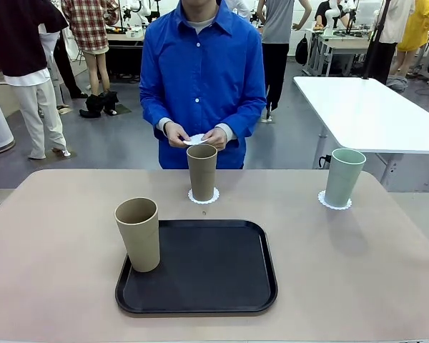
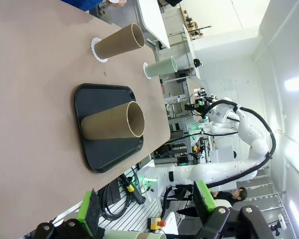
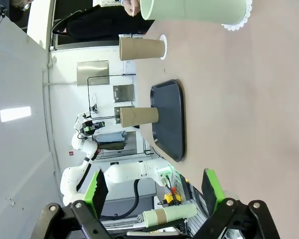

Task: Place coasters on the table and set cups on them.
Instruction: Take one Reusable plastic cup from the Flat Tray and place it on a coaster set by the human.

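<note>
On the beige table (image 1: 57,236) a tan cup (image 1: 201,172) stands on a lacy white coaster (image 1: 204,196) at the far middle. The mint green cup (image 1: 343,176) stands on another coaster (image 1: 334,202) at the right. A second tan cup (image 1: 138,234) stands in the left corner of the black tray (image 1: 214,268). The person holds a third coaster (image 1: 195,139) in both hands above the far edge. My left gripper (image 2: 145,211) is open off the table's near side. My right gripper (image 3: 154,191) is open, also empty, with the mint cup (image 3: 194,10) far ahead.
A white rectangular table (image 1: 365,107) stands behind at the right. The person in a blue shirt (image 1: 200,71) stands at the far edge. The table's left side and near right side are bare.
</note>
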Available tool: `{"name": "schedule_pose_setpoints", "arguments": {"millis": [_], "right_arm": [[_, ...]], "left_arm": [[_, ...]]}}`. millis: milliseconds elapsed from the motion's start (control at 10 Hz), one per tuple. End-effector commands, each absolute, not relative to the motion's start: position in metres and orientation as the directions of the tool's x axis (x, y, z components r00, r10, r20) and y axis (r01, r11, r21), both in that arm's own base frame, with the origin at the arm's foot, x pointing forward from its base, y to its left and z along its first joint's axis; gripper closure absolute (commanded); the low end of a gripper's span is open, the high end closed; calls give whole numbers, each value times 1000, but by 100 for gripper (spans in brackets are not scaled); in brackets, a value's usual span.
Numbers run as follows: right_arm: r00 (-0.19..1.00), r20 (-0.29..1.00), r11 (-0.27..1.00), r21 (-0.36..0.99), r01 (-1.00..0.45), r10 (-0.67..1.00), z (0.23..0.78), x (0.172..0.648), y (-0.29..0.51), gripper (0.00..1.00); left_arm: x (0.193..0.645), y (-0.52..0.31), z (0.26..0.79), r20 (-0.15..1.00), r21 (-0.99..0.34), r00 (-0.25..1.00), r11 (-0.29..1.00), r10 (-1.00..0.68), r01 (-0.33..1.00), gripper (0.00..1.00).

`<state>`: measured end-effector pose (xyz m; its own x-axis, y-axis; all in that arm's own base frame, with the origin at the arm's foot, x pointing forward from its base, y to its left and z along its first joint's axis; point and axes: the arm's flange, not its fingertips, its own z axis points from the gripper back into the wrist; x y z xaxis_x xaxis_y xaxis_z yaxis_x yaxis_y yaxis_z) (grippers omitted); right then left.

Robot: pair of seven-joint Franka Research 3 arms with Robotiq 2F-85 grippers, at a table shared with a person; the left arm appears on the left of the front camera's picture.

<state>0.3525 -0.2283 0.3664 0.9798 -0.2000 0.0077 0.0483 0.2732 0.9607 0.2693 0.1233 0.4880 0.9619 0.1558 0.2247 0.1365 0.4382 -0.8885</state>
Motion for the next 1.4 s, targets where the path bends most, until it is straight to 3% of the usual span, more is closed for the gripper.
{"name": "schedule_pose_setpoints", "arguments": {"millis": [0,1300], "right_arm": [[980,8,266,963,46,-198,367,352,-229,0],[980,8,266,963,46,-198,367,352,-229,0]], "left_arm": [[269,124,489,240,-893,958,422,159,154,0],[269,124,489,240,-893,958,422,159,154,0]]}}
